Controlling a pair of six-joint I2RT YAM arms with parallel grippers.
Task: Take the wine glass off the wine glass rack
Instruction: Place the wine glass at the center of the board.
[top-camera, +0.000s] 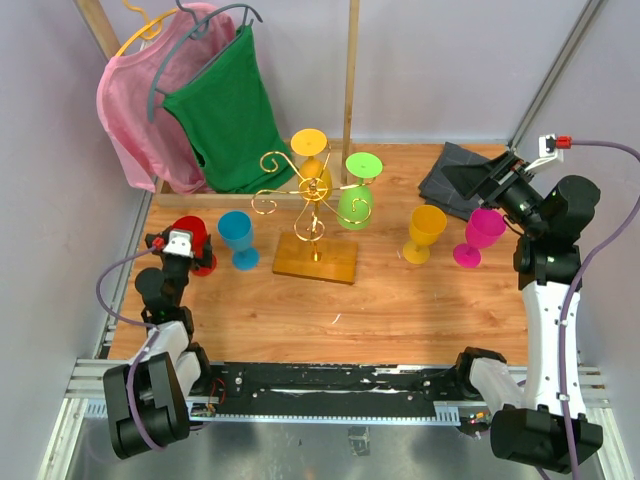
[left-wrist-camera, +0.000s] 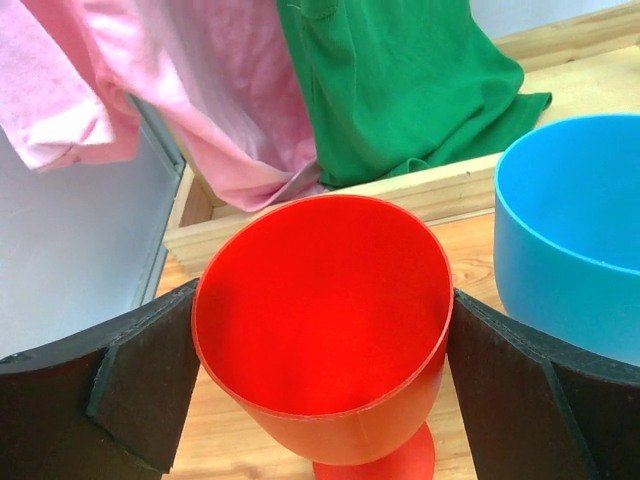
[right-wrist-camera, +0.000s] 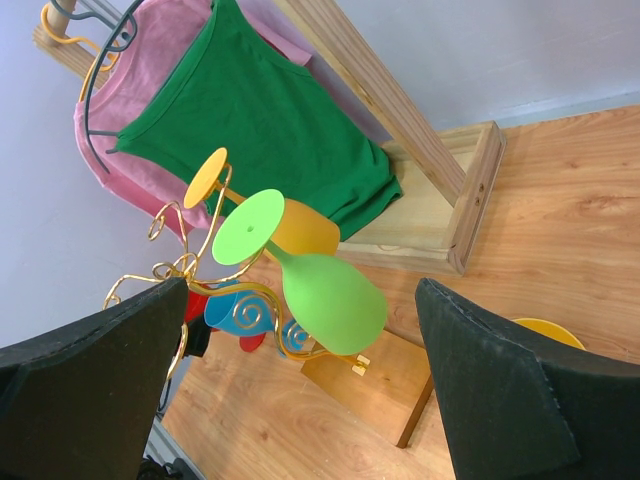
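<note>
Red glass (left-wrist-camera: 320, 330) flanked by left gripper (top-camera: 178, 245) at 9 o'clock on tabletop (top-camera: 420, 310); pinched or merely touched cannot be told. Right gripper (top-camera: 478, 183) held spread, lined up on green wine glass (right-wrist-camera: 330, 300), hung inverted by foot at 3 o'clock on rack (top-camera: 312, 200).

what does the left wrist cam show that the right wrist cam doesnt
Only the left wrist view: the left gripper up close, its fingers either side of the red glass, whose empty bowl it looks into. Only the right wrist view: the wine glass rack with a green glass and an orange-yellow glass hanging upside down, the open right gripper, and a yellow glass's rim. Both: the pink shirt, the green shirt, the table, and the blue glass and red glass, though only slivers of them behind the rack in the right wrist view.
</note>
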